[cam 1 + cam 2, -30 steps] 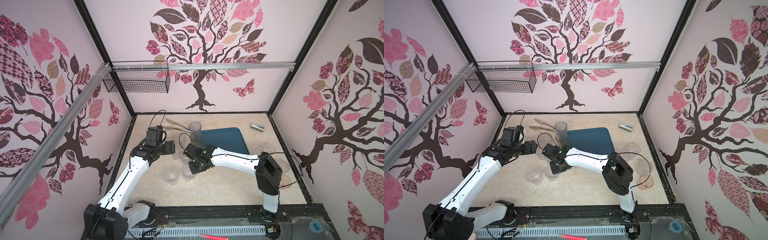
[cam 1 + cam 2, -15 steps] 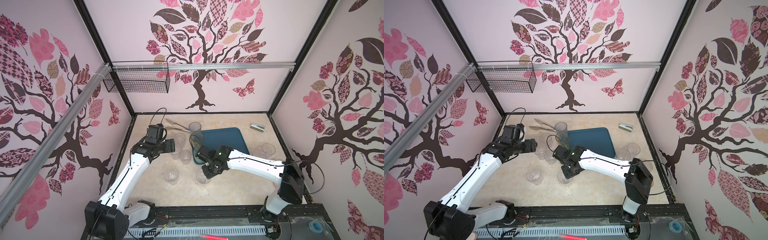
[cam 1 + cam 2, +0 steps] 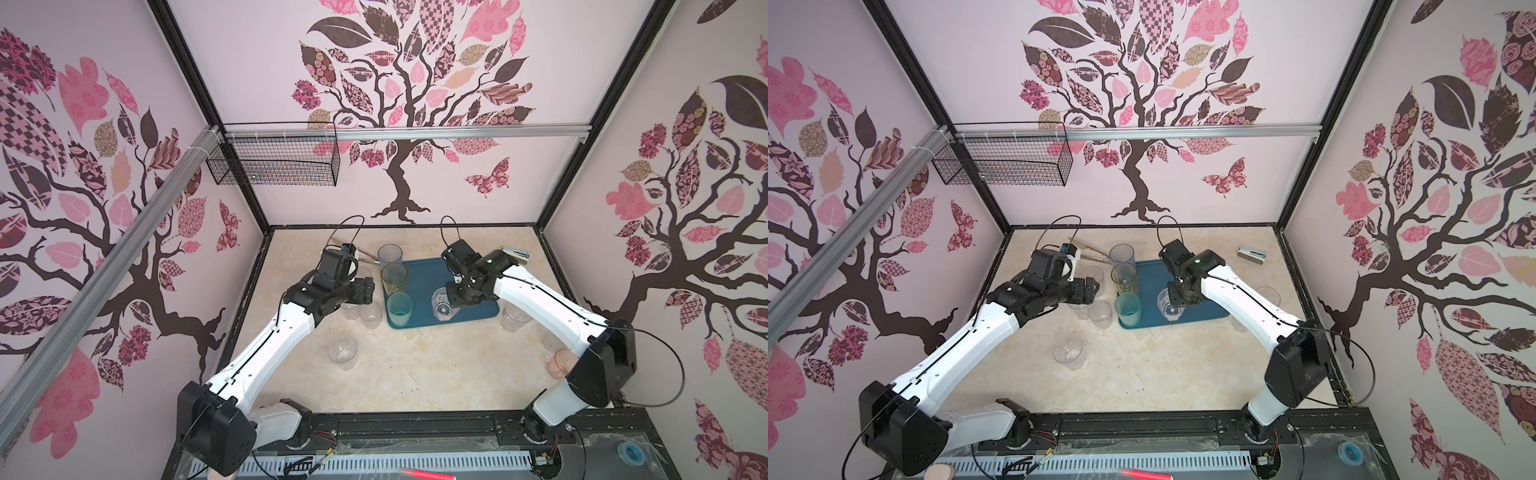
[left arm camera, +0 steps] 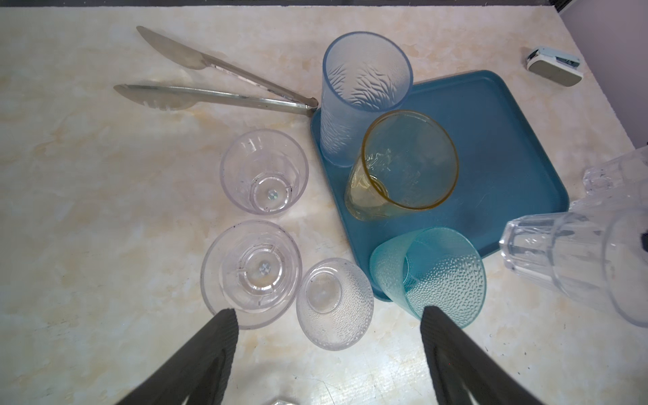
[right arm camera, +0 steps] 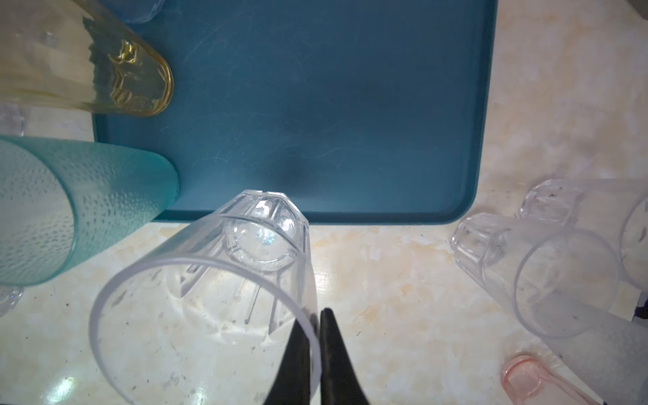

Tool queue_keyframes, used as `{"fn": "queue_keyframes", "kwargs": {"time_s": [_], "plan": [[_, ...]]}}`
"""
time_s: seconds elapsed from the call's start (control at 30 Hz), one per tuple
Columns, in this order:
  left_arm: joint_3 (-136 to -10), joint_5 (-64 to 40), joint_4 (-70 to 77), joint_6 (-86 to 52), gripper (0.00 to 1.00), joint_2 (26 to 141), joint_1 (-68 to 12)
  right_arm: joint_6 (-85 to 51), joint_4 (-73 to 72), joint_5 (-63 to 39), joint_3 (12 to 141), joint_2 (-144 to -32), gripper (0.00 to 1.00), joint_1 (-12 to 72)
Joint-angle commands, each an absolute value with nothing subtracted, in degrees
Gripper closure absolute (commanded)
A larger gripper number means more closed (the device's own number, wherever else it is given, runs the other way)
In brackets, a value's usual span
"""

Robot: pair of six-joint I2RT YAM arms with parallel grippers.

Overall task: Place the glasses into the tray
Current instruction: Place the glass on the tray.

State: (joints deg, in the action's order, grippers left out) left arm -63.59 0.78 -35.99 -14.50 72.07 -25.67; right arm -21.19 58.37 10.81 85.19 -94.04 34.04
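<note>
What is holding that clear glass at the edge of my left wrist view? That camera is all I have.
Observer: The right gripper is shut on the clear faceted glass, pinching its rim wall.
Operator: Is it over the tray?
Observer: Yes. In both top views it is above the tray, near its front edge. I cannot tell if it has touched down.
Operator: Any glasses I'm missing?
Observer: A pinkish glass stands by the right arm's elbow.
</note>
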Motion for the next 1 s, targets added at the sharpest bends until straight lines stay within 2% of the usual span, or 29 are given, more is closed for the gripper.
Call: {"fn": "queue_keyframes", "kwargs": {"time_s": [0.0,0.37,0.57,0.97], "plan": [[-62.5,0.8,-33.3,-13.5,0.14,71.7,-25.6,-21.4,53.0,13.6,92.5,-102.8,1.0,32.3],[-60.1,1.4,-36.2,-13.5,0.14,69.9,-25.6,-20.6,55.3,13.3,119.8,-128.2,0.99,30.0],[-60.5,1.4,-36.2,-15.0,0.14,70.7,-25.6,-20.0,57.6,12.5,130.3,-137.1,0.97,29.5],[-61.0,2.6,-36.5,-15.6,0.14,71.9,-25.6,-19.8,58.7,9.9,132.6,-138.6,0.95,28.9]]}}
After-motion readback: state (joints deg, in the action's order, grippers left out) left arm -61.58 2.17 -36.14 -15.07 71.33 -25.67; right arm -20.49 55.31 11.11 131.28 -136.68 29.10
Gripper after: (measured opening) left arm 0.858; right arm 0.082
